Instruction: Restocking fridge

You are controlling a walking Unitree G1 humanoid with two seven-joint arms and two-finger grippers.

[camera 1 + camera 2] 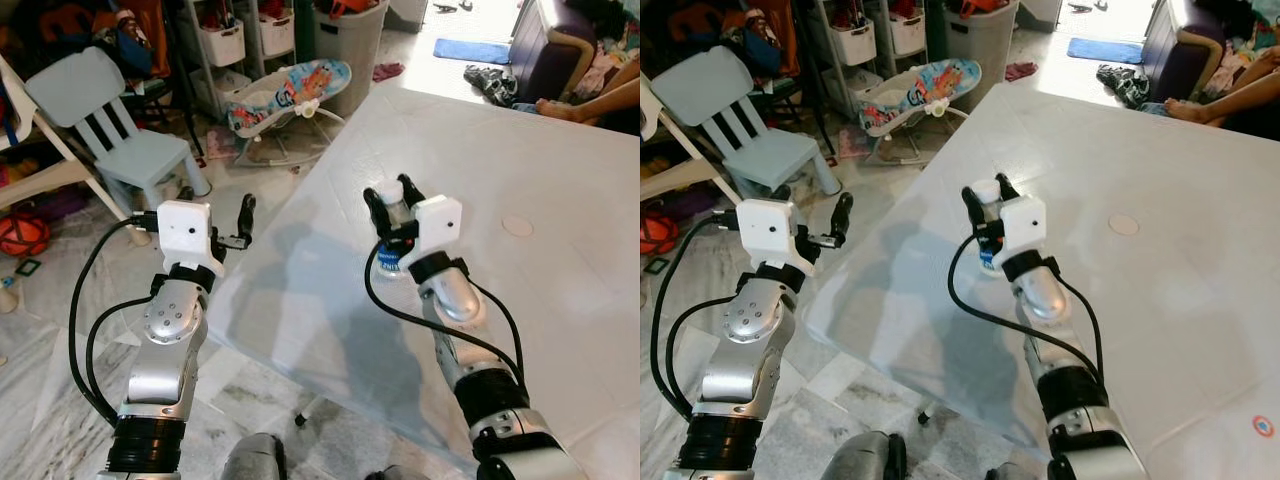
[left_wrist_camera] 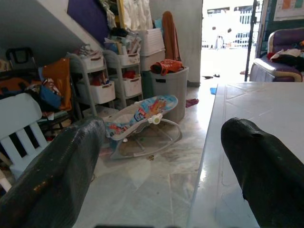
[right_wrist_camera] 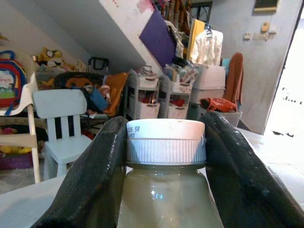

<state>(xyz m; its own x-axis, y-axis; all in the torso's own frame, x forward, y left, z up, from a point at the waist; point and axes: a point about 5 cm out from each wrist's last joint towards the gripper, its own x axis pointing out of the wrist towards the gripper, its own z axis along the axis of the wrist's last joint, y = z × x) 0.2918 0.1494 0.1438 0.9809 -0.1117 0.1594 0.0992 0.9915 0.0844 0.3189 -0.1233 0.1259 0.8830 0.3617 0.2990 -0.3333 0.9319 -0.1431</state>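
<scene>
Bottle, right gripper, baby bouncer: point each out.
bottle (image 3: 165, 140): right wrist view, on its white ribbed cap.
right gripper (image 1: 392, 192): left eye view, between fingertips.
baby bouncer (image 2: 142, 111): left wrist view, on patterned seat.

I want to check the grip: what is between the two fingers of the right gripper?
A bottle with a white ribbed cap stands between the right gripper's fingers, which press against its cap on both sides. The right wrist view shows this best.

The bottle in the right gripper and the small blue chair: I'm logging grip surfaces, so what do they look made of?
The bottle looks like clear, glossy plastic, since pale liquid shows through its wall; its white cap is ribbed and matte, likely plastic too. The right gripper is clamped on that cap. The small blue chair appears to be smooth, painted wood or moulded plastic; its even colour leaves that open.
</scene>
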